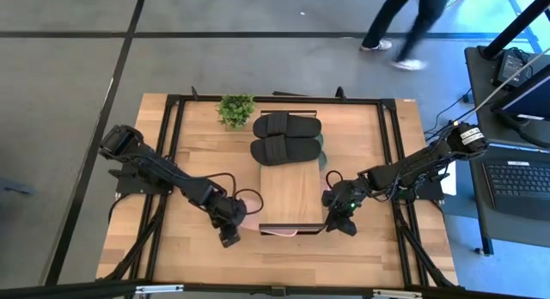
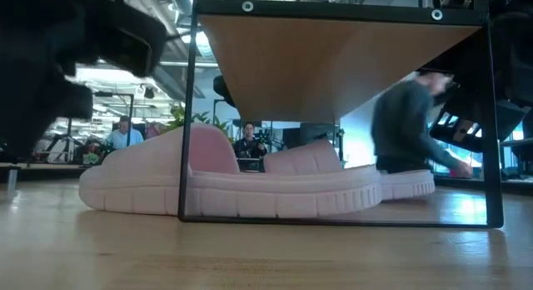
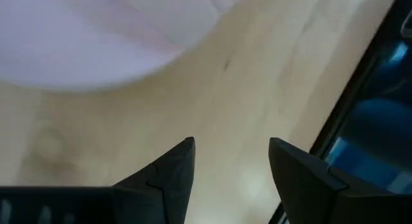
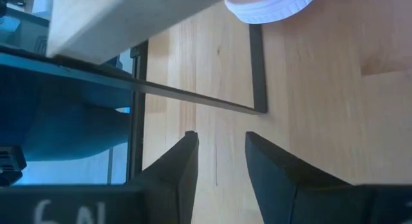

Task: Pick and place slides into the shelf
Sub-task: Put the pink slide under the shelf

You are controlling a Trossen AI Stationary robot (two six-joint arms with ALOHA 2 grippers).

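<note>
The shelf [image 1: 292, 194] stands mid-table, its plank top on a dark frame [image 4: 257, 69]. Two black slides [image 1: 286, 137] lie sole-down on the far part of its top. A dark green slide [image 1: 322, 155] peeks out at their right side. Pale pink slides [image 2: 241, 186] lie on the table under the shelf, one sticking out at its left [image 1: 250, 204] and at its near edge [image 1: 288, 231]. My left gripper [image 3: 232, 143] hangs open over bare table, near the left pink slide [image 3: 96, 37]. My right gripper [image 4: 219, 137] stands open by the shelf's near right corner, holding nothing.
A small potted plant [image 1: 235, 110] stands at the table's far edge, left of the shelf. Black frame rails [image 1: 172, 136] run along the table's sides. A person [image 1: 404, 24] walks past beyond the far edge. A laptop [image 1: 520, 174] sits off to the right.
</note>
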